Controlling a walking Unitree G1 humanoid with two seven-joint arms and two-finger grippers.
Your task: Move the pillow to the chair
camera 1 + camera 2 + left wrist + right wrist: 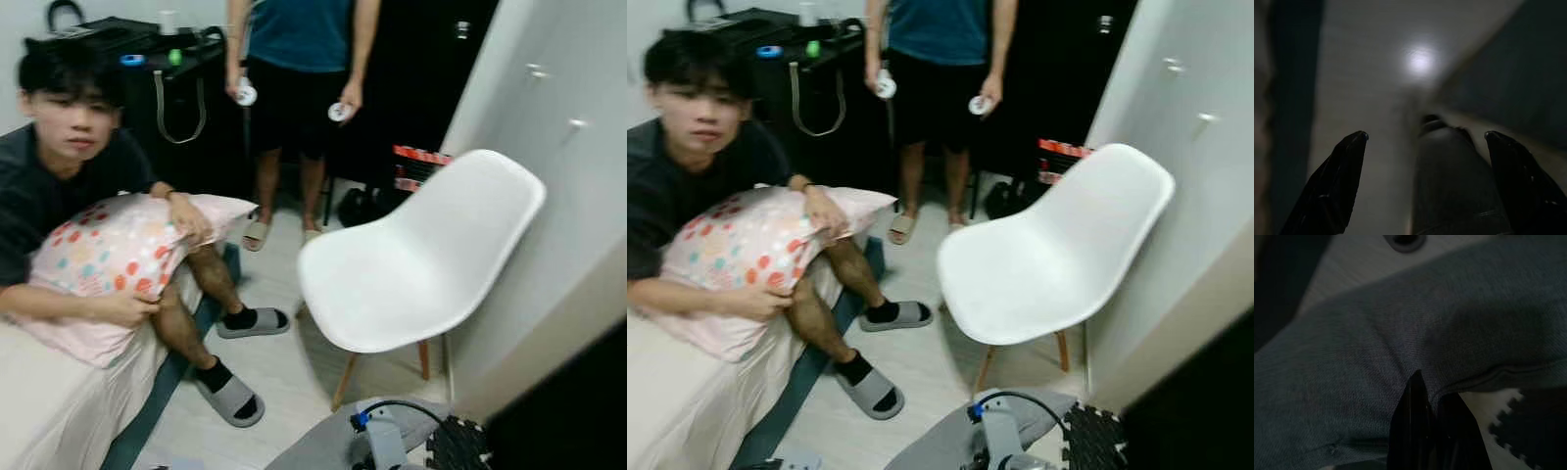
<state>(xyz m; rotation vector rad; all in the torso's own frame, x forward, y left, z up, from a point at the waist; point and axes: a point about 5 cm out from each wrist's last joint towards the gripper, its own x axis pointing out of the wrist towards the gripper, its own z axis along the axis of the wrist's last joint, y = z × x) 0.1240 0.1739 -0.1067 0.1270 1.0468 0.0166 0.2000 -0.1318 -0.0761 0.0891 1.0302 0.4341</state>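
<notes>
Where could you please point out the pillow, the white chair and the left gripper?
pillow (113, 250), left eye view, on its grey front.
white chair (392, 284), left eye view, on the seat.
left gripper (1425, 137), left wrist view, midway between fingertips.

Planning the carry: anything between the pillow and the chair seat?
Nothing lies between the grey pillow, held in the right gripper, and the white chair. The seat itself is bare.

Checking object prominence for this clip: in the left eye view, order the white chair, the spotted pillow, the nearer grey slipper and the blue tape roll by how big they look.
1. white chair
2. spotted pillow, though it sits nearer the camera and is partly covered by arms
3. nearer grey slipper
4. blue tape roll, far off
</notes>
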